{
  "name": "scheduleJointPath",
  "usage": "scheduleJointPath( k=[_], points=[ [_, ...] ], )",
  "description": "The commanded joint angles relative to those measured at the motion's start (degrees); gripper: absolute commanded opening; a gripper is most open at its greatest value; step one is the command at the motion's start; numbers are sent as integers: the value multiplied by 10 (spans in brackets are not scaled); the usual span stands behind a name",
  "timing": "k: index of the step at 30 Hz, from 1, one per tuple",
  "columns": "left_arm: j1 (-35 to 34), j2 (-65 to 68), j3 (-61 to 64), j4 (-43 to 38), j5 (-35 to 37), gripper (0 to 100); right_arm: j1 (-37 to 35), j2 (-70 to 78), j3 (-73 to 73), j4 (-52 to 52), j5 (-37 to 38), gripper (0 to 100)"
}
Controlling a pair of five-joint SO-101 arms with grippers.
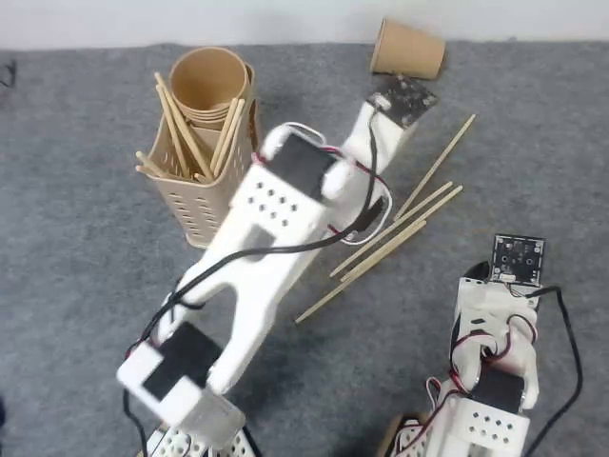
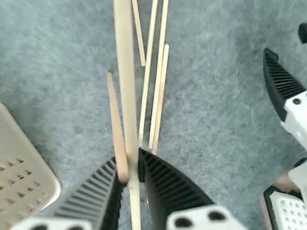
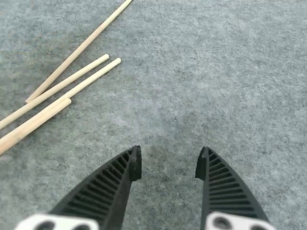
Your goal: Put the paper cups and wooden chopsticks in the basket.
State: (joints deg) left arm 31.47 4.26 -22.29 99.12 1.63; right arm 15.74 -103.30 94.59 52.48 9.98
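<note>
A: Location of basket?
B: Just beside left gripper. It holds stacked paper cups and stowed chopsticks.
A: And the tipped cup?
B: On its side, near that arm's wrist.
A: Grip status?
B: Left clamped on two chopsticks, with loose chopsticks just past its tips. The right gripper is partly open over the grey mat.

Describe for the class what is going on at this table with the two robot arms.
The left gripper is shut on two wooden chopsticks, close to the loose chopsticks lying on the grey mat. The basket already holds stacked paper cups and several more sticks. One cup lies on its side at the mat's far edge. The right gripper is open over bare mat, holding nothing.
</note>
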Motion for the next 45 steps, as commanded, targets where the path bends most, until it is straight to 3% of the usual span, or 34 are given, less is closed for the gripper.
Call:
scheduleJointPath(
  k=[1, 18, 22, 27, 34, 45],
  points=[
    [-3, -60, -7, 11, -19, 12, -3, -6, -15, -12, 11, 201],
    [-12, -252, -11, -137, -58, 12, -3, -6, -11, -15, 11, 201],
    [-141, -274, -8, -232, -69, 12, -3, -6, -11, -15, 11, 201],
    [-295, -271, 36, -333, -33, 12, -3, -6, -10, -15, 11, 201],
    [-363, -270, 209, -474, -23, 12, -4, -6, -10, -15, 11, 201],
    [-369, -271, 364, -542, 0, 15, -4, -6, -9, -15, 11, 201]
  ],
)
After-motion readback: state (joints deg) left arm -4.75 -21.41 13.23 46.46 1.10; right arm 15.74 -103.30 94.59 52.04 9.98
